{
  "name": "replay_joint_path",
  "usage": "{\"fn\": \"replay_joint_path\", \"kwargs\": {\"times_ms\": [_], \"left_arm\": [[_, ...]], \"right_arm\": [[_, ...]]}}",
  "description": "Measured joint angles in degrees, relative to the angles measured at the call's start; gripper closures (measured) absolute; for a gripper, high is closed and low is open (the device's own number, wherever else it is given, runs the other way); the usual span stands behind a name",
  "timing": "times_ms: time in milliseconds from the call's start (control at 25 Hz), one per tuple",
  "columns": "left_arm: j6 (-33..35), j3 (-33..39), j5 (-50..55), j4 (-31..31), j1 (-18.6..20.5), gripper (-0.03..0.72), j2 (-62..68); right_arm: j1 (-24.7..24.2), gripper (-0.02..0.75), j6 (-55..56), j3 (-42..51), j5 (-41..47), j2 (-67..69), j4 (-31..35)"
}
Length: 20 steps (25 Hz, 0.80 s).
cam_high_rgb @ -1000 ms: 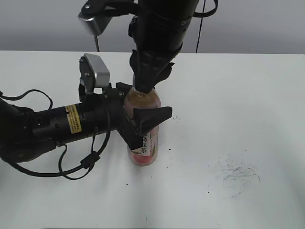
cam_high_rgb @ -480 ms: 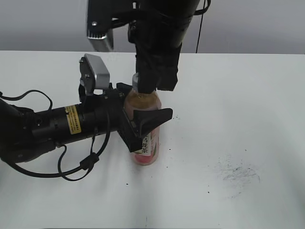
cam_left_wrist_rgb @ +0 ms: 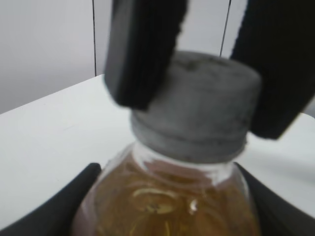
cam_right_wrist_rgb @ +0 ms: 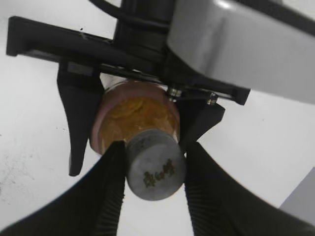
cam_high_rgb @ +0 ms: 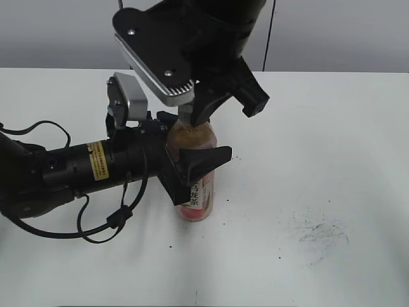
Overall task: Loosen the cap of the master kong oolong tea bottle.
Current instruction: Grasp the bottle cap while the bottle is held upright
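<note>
The master kong oolong tea bottle stands upright on the white table, amber tea showing above its pink-white label. My left gripper comes in from the left and is shut on the bottle's upper body; its fingers flank the shoulders. My right gripper reaches down from above and is shut on the grey-white cap, its ribbed pads pressed on both sides. The cap sits on the neck, dark logo on top. In the exterior view the cap is partly hidden by the right gripper.
The white table carries dark scuff marks at the front right. My left arm and its cables lie low across the table's left side. A grey wall runs behind the table.
My right wrist has rotated about the bottle's axis while shut on the cap, and its camera housing has swung round to the front. The bottle and left gripper have stayed put.
</note>
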Motion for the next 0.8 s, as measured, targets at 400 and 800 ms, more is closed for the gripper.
{"fn": "replay_joint_path", "kwargs": {"times_ms": [400,800], "left_arm": [[0.0,-0.1,0.0,0.3,0.0,0.241,0.0],[0.0,-0.2,0.0,1.0,-0.1,0.241,0.0]], "right_arm": [[0.7,0.355,19.5,0.0,-0.1,-0.1,0.9],[1.1,0.234,75.2,0.0,-1.3,-0.2,0.0]]}}
